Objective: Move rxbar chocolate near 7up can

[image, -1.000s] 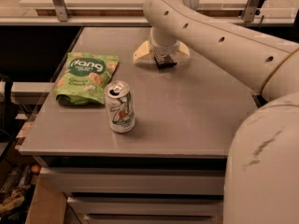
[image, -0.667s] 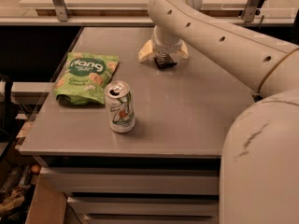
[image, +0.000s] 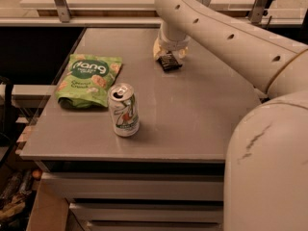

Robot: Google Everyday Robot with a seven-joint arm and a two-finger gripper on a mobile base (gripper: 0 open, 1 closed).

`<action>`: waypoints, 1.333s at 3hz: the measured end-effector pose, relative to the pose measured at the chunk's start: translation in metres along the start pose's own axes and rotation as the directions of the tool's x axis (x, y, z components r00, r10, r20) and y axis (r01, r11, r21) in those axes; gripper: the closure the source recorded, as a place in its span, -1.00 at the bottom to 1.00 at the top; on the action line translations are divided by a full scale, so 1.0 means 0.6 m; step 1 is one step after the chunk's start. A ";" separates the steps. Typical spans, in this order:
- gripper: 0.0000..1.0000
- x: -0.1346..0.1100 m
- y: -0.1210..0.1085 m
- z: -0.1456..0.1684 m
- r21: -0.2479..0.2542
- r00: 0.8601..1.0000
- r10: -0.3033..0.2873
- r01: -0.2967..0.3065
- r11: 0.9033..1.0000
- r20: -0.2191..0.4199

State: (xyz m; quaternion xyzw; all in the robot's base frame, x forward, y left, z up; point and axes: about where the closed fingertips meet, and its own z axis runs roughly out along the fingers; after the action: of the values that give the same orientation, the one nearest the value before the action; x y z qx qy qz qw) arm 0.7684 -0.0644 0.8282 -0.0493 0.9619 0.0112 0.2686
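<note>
The arm [image: 231, 37] reaches across the table [image: 202, 109], well beyond the 7up can [image: 124, 110]. A green chip bag [image: 89, 78] lies just beside the can. The gripper [image: 168, 53] sits on the rxbar chocolate [image: 170, 63], well apart from the can; whether it grips the bar cannot be told. By my judgement the carry to the can is not yet made.

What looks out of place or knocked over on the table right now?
Nothing stands out. The 7up can stands upright, the green chip bag lies flat behind it to the left, and the rxbar chocolate is far back on the table, right at the hand. No spill shows.
</note>
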 end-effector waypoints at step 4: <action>1.00 -0.031 -0.001 -0.110 -0.021 0.995 -0.098 0.098 0.995 0.000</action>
State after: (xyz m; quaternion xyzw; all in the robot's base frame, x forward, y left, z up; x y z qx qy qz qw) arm 0.7505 -0.0662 0.8944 -0.0992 0.9583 0.0081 0.2680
